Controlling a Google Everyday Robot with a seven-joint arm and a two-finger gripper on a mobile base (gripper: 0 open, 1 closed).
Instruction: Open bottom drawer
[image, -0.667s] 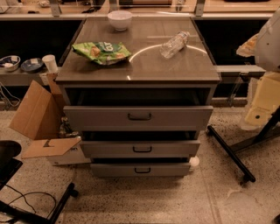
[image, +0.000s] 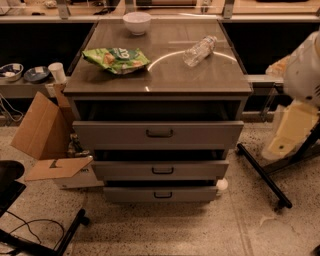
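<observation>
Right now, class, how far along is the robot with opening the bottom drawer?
Done: nothing visible; the bottom drawer shows only its flat front, no tray. In hand: the gripper hangs to the right of the cabinet, well apart from the small dark handle. Left: reach that handle, grip it, pull.

Lab — workbench (image: 272, 16), speckled floor (image: 240, 227) — gripper (image: 289, 134) hangs right

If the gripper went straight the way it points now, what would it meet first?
Probably the black stand leg on the floor: the gripper, at the right edge, points down-left, clear of the bottom drawer. Depth unclear.
</observation>
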